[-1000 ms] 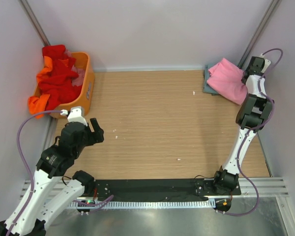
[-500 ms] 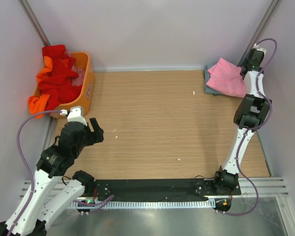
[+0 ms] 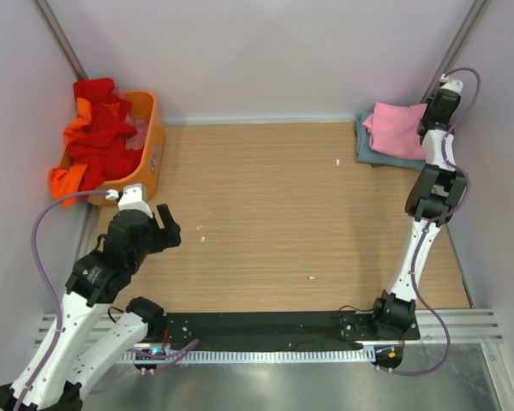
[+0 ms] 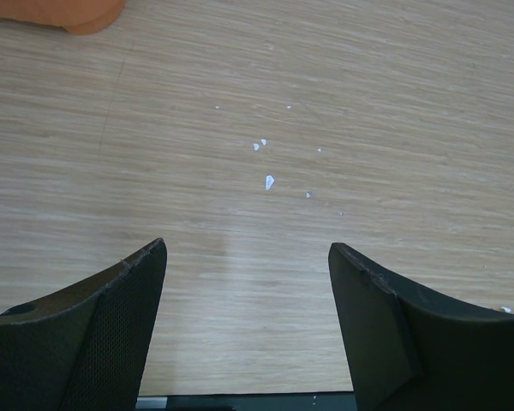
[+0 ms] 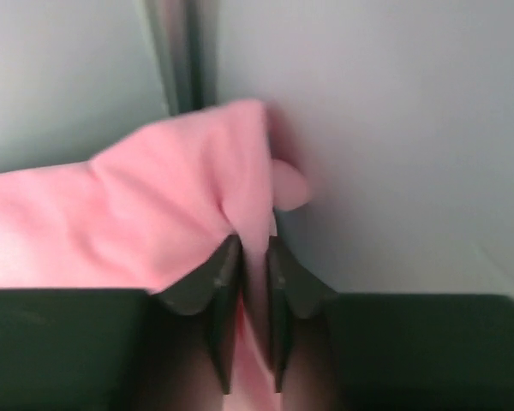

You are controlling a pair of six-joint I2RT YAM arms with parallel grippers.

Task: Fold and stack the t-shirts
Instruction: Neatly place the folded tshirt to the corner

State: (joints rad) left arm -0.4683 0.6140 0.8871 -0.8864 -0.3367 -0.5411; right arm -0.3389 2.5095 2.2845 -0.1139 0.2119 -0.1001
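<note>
Pink t-shirt (image 3: 397, 130) lies folded in the far right corner, on the grey-blue t-shirt (image 3: 366, 152).
Its cloth is plain, soft and creased; the right gripper (image 5: 253, 247) has its jaws narrowed onto a fold of it by the wall (image 5: 394, 128). Red t-shirts (image 3: 98, 128) and an orange t-shirt (image 3: 68, 180) are heaped in the orange basket (image 3: 154, 147), far left. The left gripper (image 4: 247, 250) hangs wide, holding nothing, over the wooden table (image 3: 274, 205).

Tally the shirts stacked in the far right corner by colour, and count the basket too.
pink shirt: 1
grey-blue shirt: 1
orange basket: 1
Total: 3
The red and orange heap in the basket is too tangled to count.
</note>
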